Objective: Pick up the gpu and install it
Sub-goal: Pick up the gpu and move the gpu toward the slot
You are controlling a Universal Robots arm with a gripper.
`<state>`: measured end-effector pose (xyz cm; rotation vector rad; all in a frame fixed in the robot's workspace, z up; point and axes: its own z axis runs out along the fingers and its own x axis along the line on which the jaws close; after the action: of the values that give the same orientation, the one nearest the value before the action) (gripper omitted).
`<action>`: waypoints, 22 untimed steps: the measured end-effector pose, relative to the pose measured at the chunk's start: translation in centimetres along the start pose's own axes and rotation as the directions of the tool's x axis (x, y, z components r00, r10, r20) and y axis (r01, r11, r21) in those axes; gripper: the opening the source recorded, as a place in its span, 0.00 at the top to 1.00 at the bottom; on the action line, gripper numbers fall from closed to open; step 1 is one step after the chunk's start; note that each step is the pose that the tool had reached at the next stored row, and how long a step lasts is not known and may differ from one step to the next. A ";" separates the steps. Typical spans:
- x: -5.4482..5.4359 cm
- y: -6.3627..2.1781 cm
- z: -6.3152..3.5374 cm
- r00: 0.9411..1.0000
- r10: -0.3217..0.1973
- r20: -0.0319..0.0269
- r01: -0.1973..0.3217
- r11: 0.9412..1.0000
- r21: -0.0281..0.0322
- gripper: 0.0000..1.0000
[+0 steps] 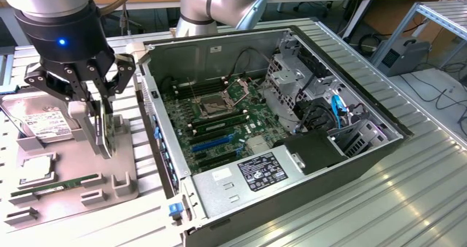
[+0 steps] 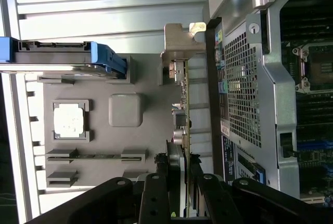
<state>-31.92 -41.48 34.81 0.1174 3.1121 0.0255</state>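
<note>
The gpu [image 1: 109,129] hangs on edge in my gripper above the grey parts tray [image 1: 128,159], at the exterior view's left beside the open computer case [image 1: 292,165]. My gripper [image 1: 100,104] reaches down over it, one finger on each side of the card, shut on it. In the wrist view the gpu [image 2: 183,104] shows edge-on, its silver end bracket [image 2: 179,41] at the far end. The gripper [image 2: 183,164] clamps the near part of the card. The card's lower edge no longer touches the tray.
The tray holds a hard drive [image 1: 44,121], a CPU [image 1: 36,170] and a RAM stick [image 1: 54,186]. Inside the case the motherboard [image 1: 219,121] lies flat, with blue slots [image 1: 211,143]. The case's rear wall [image 2: 244,78] stands close beside the card.
</note>
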 end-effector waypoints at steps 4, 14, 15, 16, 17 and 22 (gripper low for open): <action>0.0 0.00 -0.07 1.000 0.000 0.000 0.000 1.000 0.000 0.73; 0.0 0.00 -0.27 1.000 0.000 0.000 0.000 1.000 0.000 0.73; 0.0 0.00 -0.29 1.000 0.000 0.000 0.000 1.000 0.000 0.73; 0.0 0.01 -0.32 1.000 0.000 0.000 0.000 1.000 0.000 0.73; 0.0 0.01 -0.34 1.000 0.000 0.000 0.000 1.000 0.000 0.73; 0.0 0.01 -0.47 1.000 0.000 0.000 0.000 1.000 0.001 0.73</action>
<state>-31.92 -41.48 35.29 0.1175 3.1121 0.0247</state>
